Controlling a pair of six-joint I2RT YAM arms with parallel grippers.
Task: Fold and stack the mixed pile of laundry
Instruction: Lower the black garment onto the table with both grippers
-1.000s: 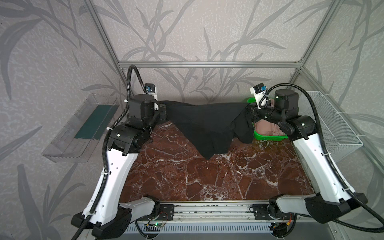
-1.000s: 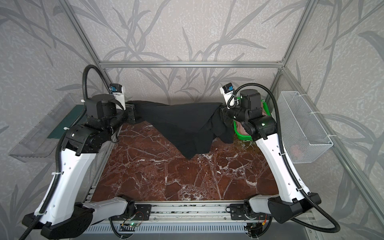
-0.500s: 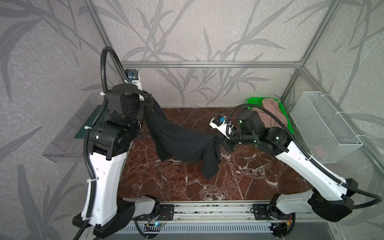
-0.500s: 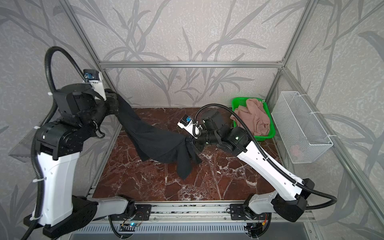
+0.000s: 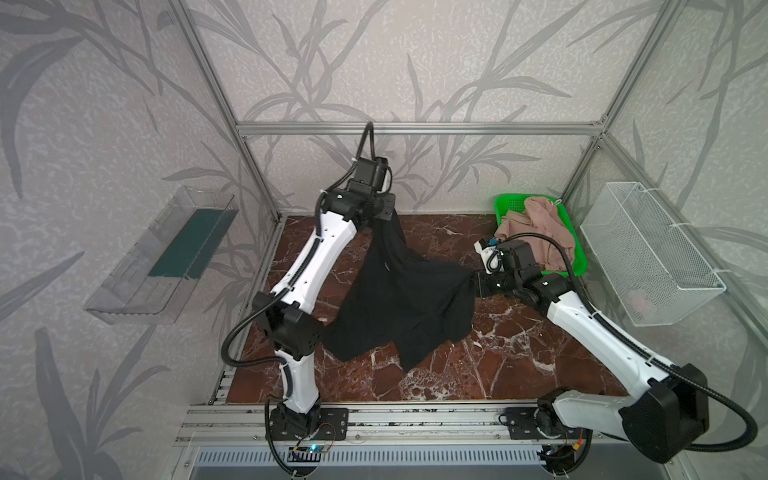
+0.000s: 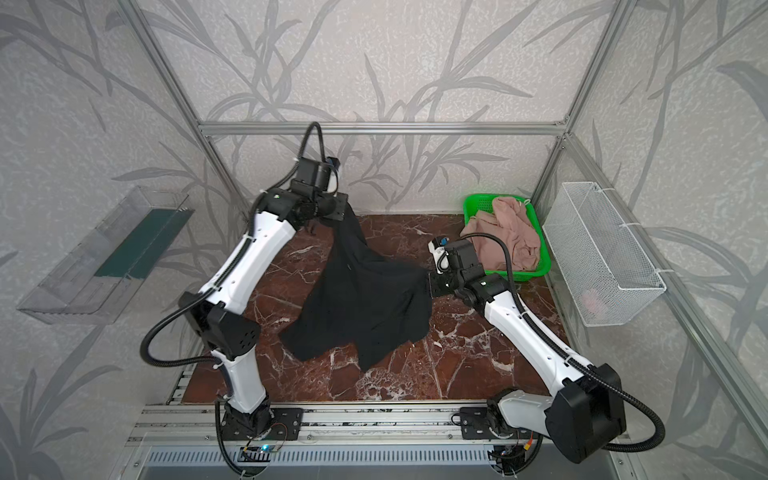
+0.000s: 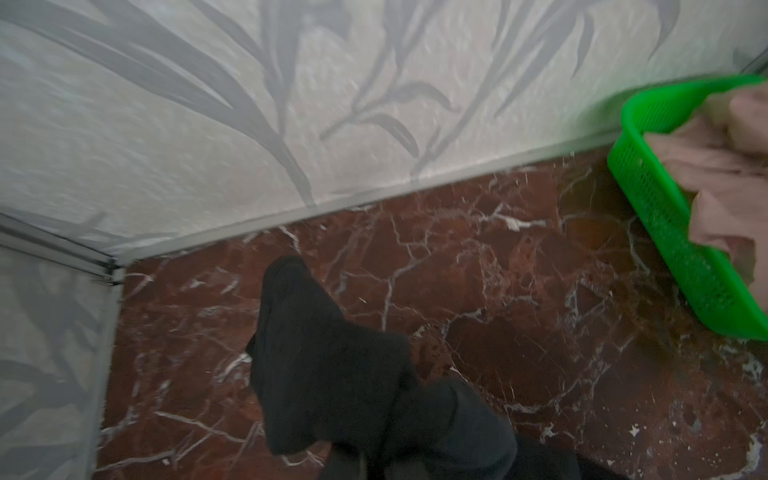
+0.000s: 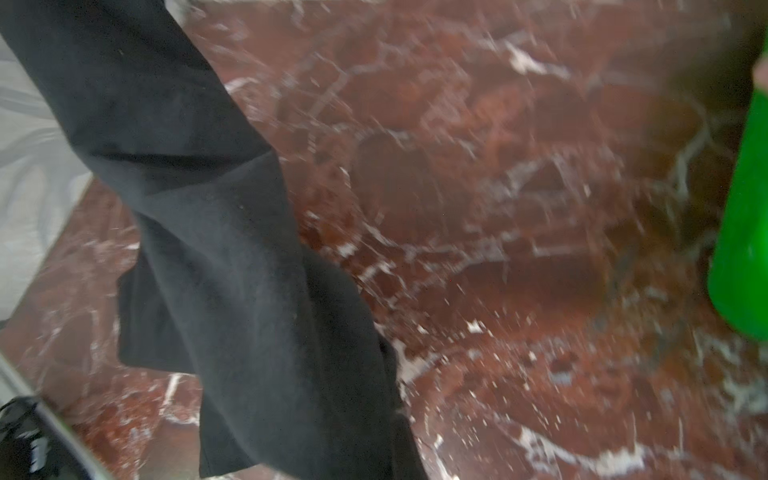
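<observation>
Both arms have the soft black T-shirt [image 5: 399,307] strung between them over the red-brown marble tabletop [image 5: 511,357]. To my eye the point is to spread it open so it can be laid flat for folding. The left gripper [image 5: 387,212] is up high near the back wall with one edge of the cloth hanging down from it. The right gripper [image 5: 477,284] sits lower, out towards the middle-right, pinching another edge, so the fabric spans between them in a slanted sheet. The lower part of the shirt trails onto the tabletop in two loose, creased tails.

The right gripper is clenched tight on the cloth. The left gripper's jaws are buried in black fabric in every view, so I can't see how wide they stand, but the shirt hangs from them, so I take it as grasping.

Behind the right arm, the dusty-pink drawstring shorts [image 5: 536,232] lie heaped in the bright green perforated plastic basket [image 5: 503,203] in the back corner, not yet dealt with, and nothing folded shows on the tabletop
</observation>
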